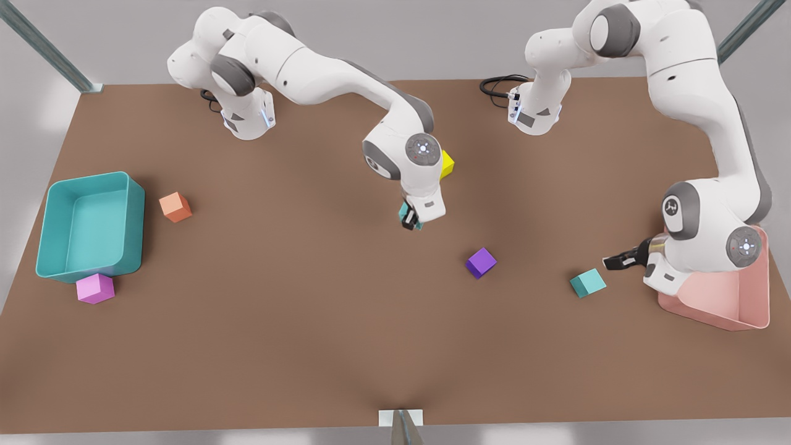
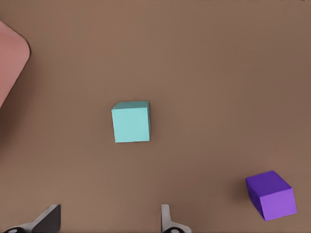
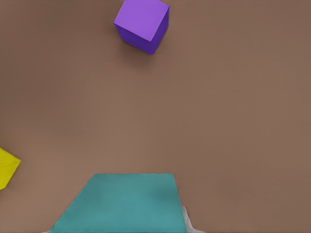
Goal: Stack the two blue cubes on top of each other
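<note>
One blue cube (image 3: 121, 204) sits clamped in the right gripper (image 1: 410, 219) above mid-table, near the purple cube (image 1: 481, 262). Left gripper (image 1: 618, 260) hovers spread wide, empty, beside the other blue cube (image 1: 587, 282) near the pink bin (image 1: 741, 309).

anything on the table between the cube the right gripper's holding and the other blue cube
Yes, in the front view the purple cube sits roughly between the held blue cube in the right gripper and the free blue cube.
</note>
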Controlling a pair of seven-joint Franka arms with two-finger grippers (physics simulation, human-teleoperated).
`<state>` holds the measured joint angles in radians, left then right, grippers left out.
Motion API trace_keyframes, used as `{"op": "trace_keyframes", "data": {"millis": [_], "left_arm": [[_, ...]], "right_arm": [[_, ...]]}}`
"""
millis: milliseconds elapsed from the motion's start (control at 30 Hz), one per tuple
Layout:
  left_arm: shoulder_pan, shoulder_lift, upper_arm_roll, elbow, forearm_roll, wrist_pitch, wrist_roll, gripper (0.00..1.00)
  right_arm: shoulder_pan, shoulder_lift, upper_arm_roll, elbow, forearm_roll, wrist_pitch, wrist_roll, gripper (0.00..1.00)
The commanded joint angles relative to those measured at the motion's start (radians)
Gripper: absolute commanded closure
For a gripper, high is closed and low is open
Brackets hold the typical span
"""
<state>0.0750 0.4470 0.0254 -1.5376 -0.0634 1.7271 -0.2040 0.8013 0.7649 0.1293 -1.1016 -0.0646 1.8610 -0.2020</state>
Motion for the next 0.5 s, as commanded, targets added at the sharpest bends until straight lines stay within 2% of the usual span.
{"op": "trace_keyframes", "data": {"millis": [0, 200, 267, 400, 467], "left_arm": [[-0.001, 0.018, -0.001, -0.022, 0.005, 0.192, -0.193, 0.00], [-0.011, 0.084, -0.001, -0.018, 0.010, 0.256, -0.190, 0.00], [-0.009, 0.099, -0.001, -0.015, 0.010, 0.276, -0.184, 0.00], [0.000, 0.107, -0.001, -0.016, 0.010, 0.282, -0.181, 0.00], [0.002, 0.142, -0.001, -0.021, 0.010, 0.331, -0.180, 0.00]], "right_arm": [[0.004, 0.013, -0.011, 0.000, -0.027, 0.098, 0.200, 0.79], [-0.020, 0.014, -0.140, 0.009, -0.020, 0.121, 0.243, 0.79], [-0.034, 0.051, -0.140, 0.020, -0.020, 0.150, 0.250, 0.79], [-0.017, 0.126, -0.126, 0.035, -0.017, 0.362, 0.292, 0.79], [0.051, 0.145, -0.131, 0.034, -0.018, 0.377, 0.309, 0.79]]}}
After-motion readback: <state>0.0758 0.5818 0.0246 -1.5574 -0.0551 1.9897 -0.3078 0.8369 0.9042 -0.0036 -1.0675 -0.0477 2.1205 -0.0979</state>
